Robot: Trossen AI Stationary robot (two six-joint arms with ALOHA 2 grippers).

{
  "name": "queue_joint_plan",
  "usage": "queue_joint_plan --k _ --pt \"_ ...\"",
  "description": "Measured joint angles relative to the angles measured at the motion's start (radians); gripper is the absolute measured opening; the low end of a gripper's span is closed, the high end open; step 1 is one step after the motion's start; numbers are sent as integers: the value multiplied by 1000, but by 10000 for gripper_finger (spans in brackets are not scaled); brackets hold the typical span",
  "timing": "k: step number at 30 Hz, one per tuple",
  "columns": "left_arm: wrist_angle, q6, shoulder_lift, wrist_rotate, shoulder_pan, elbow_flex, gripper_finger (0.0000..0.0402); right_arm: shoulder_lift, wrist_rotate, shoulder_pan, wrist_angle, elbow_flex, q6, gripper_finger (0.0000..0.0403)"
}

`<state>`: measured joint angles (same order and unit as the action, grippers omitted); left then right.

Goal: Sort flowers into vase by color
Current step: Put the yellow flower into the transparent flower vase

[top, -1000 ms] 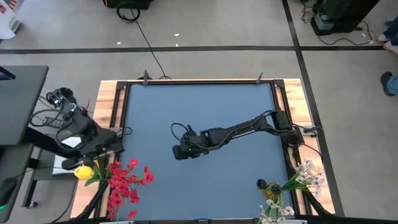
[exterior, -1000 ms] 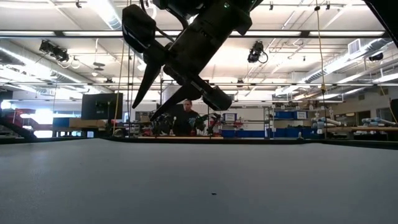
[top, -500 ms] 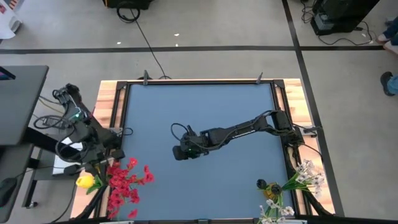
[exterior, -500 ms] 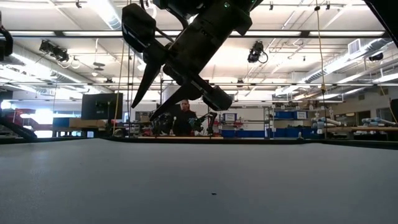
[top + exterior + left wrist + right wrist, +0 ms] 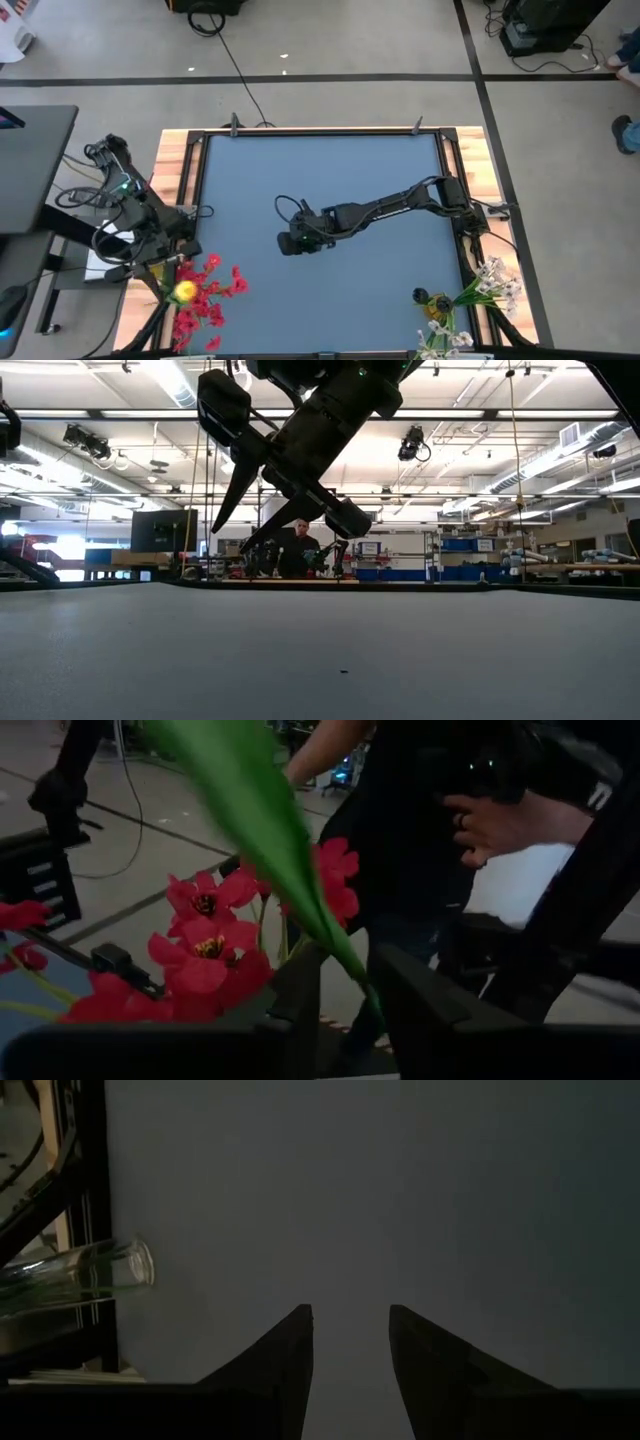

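Note:
The yellow tulip (image 5: 183, 291) rests with its blossom among the red flowers (image 5: 205, 295) at the table's near left corner. My left gripper (image 5: 160, 268) stands beside them at the left edge, open, with the tulip's green leaf (image 5: 270, 830) running down through the gap between its fingers (image 5: 348, 960). The red flowers (image 5: 210, 945) show just past it. White flowers (image 5: 488, 285) and a glass vase (image 5: 437, 300) stand at the near right corner. My right gripper (image 5: 297, 243) hangs open over the table's middle (image 5: 230, 540), with nothing between its fingers. My left gripper has its fingers on either side of the tulip's green leaf. The leaf's narrow lower end (image 5: 368, 995) runs close along the inner side of one finger (image 5: 420, 1010). I cannot tell whether it touches that finger.
A person stands just beyond the table's near edge, one hand (image 5: 500, 820) close behind the flowers. The vase's rim (image 5: 140, 1262) shows at the table's edge in the right wrist view. The blue table top (image 5: 320, 190) is framed by black rails.
My left arm has swung a little toward the near edge. The tulip's yellow blossom first sank toward the near edge, then swung right from beside the red flowers into them. My right arm has kept still.

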<state>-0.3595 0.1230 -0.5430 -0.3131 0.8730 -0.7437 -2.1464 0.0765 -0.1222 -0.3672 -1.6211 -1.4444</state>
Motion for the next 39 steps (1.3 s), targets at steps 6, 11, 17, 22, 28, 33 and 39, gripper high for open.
queue_joint_plan --k 6,11,17,22,28,33,39 --pt "-30 -78 0 41 0 0 105 0 0 -5 0 0 -22 142" --pt "-32 -113 3 67 0 -1 33 0 3 -5 0 0 -22 142" --pt "-44 -103 16 120 0 -25 13 0 -11 -5 0 0 -22 142" --pt "-134 -102 25 176 0 -94 17 0 -27 -1 0 0 -4 142" --pt "-244 -101 27 230 0 -189 18 0 -34 6 19 0 32 142" --pt "-405 -18 4 276 0 -290 37 0 -51 8 34 0 48 142" --pt "-677 97 -118 266 0 -458 80 0 -64 8 32 0 70 142"
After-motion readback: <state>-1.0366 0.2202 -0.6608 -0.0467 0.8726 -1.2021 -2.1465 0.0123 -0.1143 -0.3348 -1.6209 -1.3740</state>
